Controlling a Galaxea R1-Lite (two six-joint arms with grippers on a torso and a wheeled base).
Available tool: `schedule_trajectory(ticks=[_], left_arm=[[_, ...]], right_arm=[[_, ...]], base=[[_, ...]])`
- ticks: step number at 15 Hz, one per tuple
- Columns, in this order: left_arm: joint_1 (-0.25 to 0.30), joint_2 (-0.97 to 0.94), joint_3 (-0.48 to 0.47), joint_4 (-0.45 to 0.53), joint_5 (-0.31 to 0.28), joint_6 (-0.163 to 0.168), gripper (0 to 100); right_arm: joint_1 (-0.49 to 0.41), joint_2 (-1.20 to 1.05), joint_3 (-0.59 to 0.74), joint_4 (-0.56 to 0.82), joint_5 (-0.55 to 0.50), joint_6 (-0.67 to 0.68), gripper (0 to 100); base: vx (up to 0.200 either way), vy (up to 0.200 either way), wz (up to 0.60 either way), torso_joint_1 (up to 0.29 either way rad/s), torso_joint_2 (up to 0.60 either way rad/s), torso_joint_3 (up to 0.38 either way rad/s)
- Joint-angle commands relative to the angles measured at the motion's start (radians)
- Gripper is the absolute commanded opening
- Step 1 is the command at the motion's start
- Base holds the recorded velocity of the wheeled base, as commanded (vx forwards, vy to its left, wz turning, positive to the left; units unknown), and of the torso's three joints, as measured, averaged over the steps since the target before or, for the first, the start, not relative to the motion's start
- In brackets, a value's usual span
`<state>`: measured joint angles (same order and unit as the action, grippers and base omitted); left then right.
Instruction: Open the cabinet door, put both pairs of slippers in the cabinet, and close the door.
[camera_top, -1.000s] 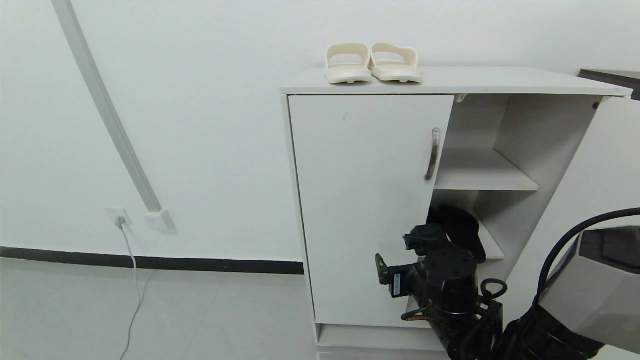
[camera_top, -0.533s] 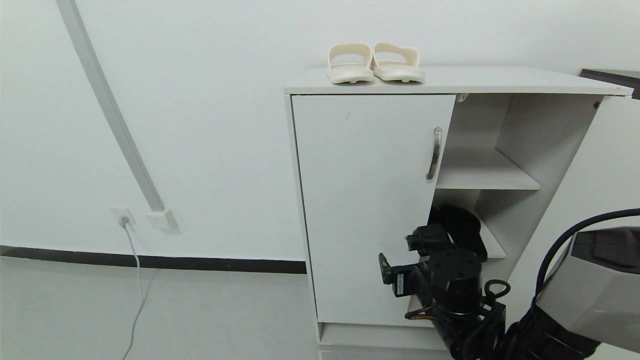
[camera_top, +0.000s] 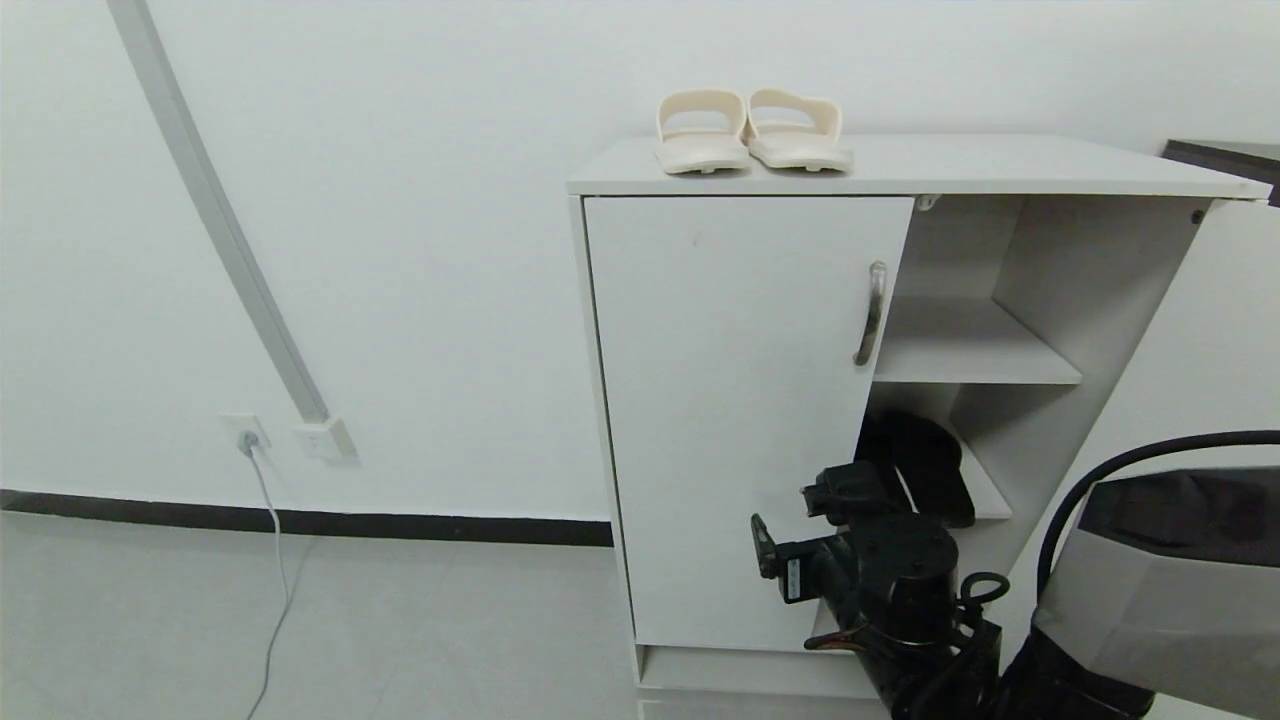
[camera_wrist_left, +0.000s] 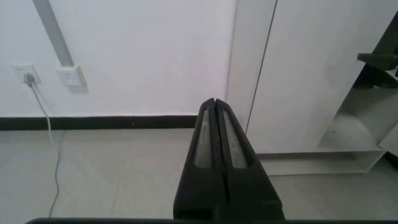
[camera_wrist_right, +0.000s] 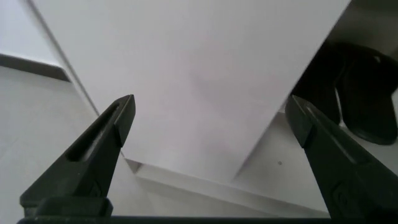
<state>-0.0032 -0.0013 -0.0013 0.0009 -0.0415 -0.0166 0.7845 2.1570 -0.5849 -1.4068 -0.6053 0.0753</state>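
Your stock: black slippers (camera_top: 925, 465) stowed on the cabinet (camera_top: 740, 420) lower shelf, cream slippers (camera_top: 752, 132) on its top awaiting pickup, hence your right claw (camera_wrist_right: 211, 106) spread wide and empty by the shelf, and your left claw (camera_wrist_left: 215, 109) pressed together, idle.

The right arm (camera_top: 900, 590) sits at the lower right of the head view, the right gripper (camera_wrist_right: 211, 102) spread wide. The left gripper (camera_wrist_left: 214, 104) has its fingers pressed together.
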Motion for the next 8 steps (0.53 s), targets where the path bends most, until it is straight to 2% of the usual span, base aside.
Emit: schedule_trajectory(ticks=[1,3,8], left_arm=[[-0.001,0.001,0.0,-0.001,0.0,0.0,0],[-0.001,0.001,0.0,-0.002,0.0,0.0,0],[0.0,0.001,0.0,-0.002,-0.001,0.0,0]], right_arm=[[0.001,0.006,-0.001,-0.003,-0.001,0.0,100],[0.001,0.006,0.0,-0.003,-0.001,-0.002,100],[0.001,0.006,-0.001,-0.003,-0.001,-0.002,100]], base=[[0.0,0.0,0.0,0.041,-0.41,-0.334],[0.0,0.0,0.0,0.027,-0.43,-0.351],[0.0,0.0,0.0,0.109,-0.45,-0.346]])
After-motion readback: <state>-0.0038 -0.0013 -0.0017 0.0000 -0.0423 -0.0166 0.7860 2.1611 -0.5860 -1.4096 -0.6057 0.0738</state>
